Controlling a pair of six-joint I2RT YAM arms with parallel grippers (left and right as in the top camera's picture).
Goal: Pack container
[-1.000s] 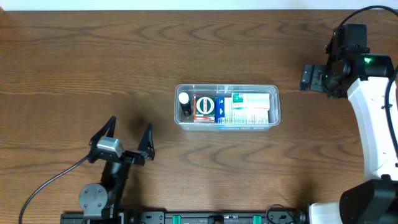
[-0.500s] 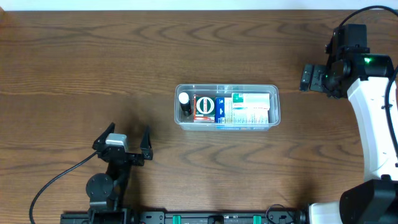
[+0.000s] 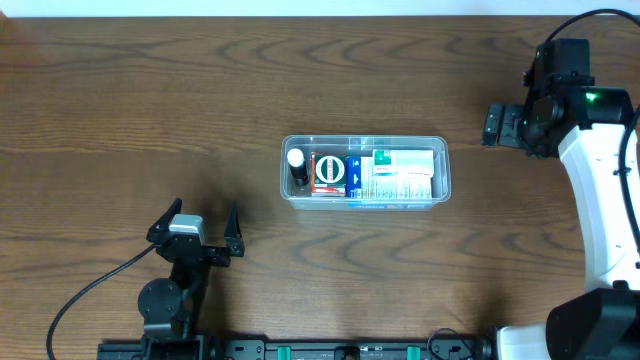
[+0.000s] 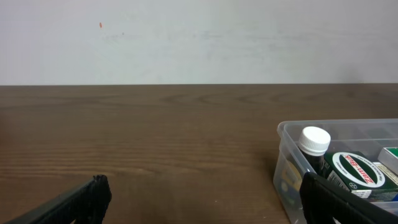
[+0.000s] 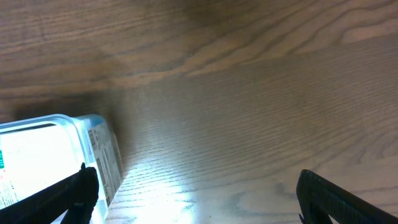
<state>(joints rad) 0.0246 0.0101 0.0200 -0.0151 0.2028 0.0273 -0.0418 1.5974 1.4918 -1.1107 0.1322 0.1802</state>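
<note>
The brown wood table (image 3: pixel 120 100) runs up to a white wall (image 4: pixel 199 37). The container (image 3: pixel 364 139) sits in the middle, well apart from both my arms. It looks full: a bottle with a white cap (image 4: pixel 315 140), a box with a round logo (image 4: pixel 351 169) and some more boxes (image 3: pixel 400 172). My left gripper (image 3: pixel 207 212) is spread wide and holds nothing. My right gripper (image 3: pixel 493 125) is spread wide too, with nothing in it. I see nothing loose to pick up, so I think the packing is done. Next, I should just not bump it.
</note>
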